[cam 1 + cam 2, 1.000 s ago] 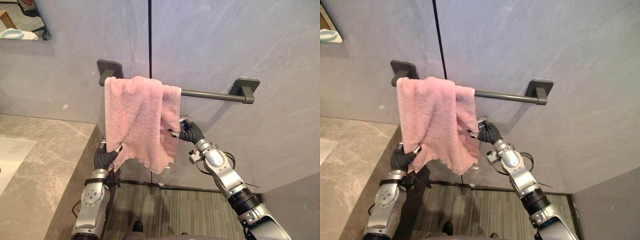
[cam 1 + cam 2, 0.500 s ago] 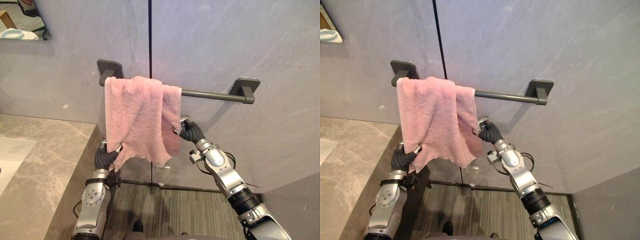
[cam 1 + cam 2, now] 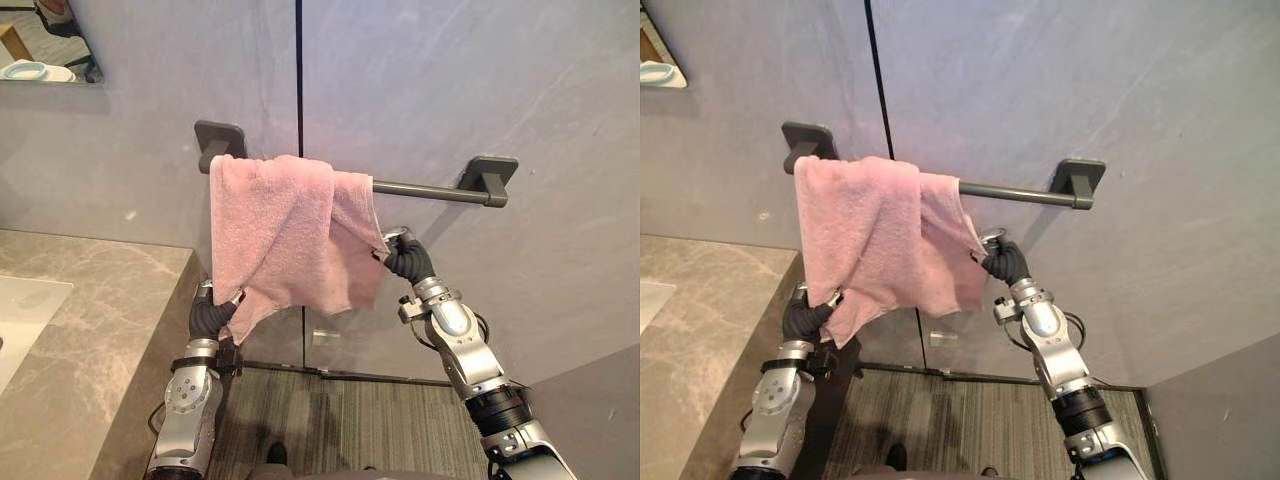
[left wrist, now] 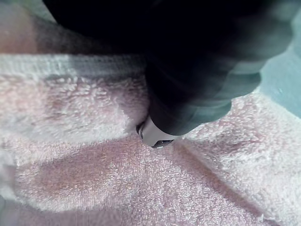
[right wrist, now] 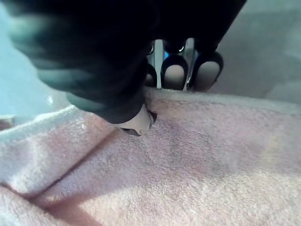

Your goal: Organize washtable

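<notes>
A pink towel [image 3: 280, 230] hangs bunched over the left half of a dark grey towel bar [image 3: 430, 188] on the grey wall. My left hand [image 3: 212, 312] is shut on the towel's lower left corner, just beside the counter's end. My right hand [image 3: 405, 258] pinches the towel's right edge below the bar and holds it out to the right, so the cloth is stretched between the two hands. In the right wrist view the thumb [image 5: 134, 123] presses pink cloth [image 5: 188, 160] against the fingers [image 5: 174, 70]. In the left wrist view the thumb [image 4: 157, 136] is pressed into the towel [image 4: 94, 155].
A marble washtable counter [image 3: 80, 330] with a white basin [image 3: 20, 310] fills the lower left. A mirror corner [image 3: 45, 45] sits at the upper left. The bar's mounts [image 3: 490, 172] stick out from the wall. Grey ribbed floor [image 3: 340, 420] lies below.
My right hand has moved right and slightly up along the wall, pulling the towel's right edge out and spreading the cloth wider along the bar. The left hand has stayed put.
</notes>
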Controlling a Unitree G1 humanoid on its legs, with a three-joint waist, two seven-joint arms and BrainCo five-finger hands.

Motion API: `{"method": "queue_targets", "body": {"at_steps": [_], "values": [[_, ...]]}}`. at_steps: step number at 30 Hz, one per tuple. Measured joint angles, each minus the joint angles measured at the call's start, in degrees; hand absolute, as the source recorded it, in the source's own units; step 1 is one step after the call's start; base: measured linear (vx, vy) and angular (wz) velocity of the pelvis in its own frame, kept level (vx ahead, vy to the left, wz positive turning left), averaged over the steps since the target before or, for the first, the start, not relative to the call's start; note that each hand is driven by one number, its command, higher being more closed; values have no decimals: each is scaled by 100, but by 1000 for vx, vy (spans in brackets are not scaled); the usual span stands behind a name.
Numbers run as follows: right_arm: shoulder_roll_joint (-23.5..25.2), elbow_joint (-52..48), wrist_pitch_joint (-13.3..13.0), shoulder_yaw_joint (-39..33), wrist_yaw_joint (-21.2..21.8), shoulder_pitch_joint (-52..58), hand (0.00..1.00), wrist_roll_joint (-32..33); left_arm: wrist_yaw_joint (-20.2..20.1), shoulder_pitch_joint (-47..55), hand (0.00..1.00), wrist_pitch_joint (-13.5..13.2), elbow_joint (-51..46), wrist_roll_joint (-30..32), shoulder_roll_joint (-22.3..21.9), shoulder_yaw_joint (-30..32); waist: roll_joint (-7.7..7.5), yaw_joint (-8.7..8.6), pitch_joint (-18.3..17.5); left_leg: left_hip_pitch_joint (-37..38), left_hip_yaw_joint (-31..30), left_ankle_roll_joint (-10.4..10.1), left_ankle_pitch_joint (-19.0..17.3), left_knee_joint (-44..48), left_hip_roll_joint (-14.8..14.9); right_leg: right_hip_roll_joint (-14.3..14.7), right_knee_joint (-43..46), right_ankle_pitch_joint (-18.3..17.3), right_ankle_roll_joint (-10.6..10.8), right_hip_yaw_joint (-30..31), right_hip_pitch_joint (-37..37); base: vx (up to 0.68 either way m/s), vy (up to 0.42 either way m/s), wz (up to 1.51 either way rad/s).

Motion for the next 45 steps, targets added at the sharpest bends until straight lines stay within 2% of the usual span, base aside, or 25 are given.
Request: {"method": "queue_targets", "body": {"at_steps": [2,10,15,29,38,45], "values": [[51,-88,0,-76,0,67,100,3,-29,3,100,17,-2,1,-27,126,10,-81,6,6,13,0,0,0,0,-1,-2,0,0,13,-2,0,0,-3],[89,-382,-12,-382,3,305,100,41,-125,-1,100,31,-20,54,-208,163,39,-133,15,8,34,0,-1,35,-7,-6,-17,2,2,28,-5,0,0,-1],[121,-382,-12,-470,2,343,100,42,-132,-12,100,33,-20,108,-229,162,100,-238,22,12,35,0,-1,35,-23,-22,-16,10,15,30,-1,0,0,0],[211,-394,-101,-778,2,543,100,82,-243,-54,100,47,0,105,-367,81,158,-252,40,13,38,0,-8,34,-36,-40,-20,13,24,36,2,0,0,0],[210,-310,-106,-925,7,558,100,744,-249,-278,100,84,222,92,-365,-84,182,-261,41,12,49,-1,-9,34,-19,-26,-26,13,24,49,0,0,0,0],[210,-200,-110,-955,14,558,100,947,-251,-311,100,83,222,84,-365,-99,178,-262,39,14,50,-1,-9,34,-12,-22,-23,13,24,50,1,0,0,0]]}}
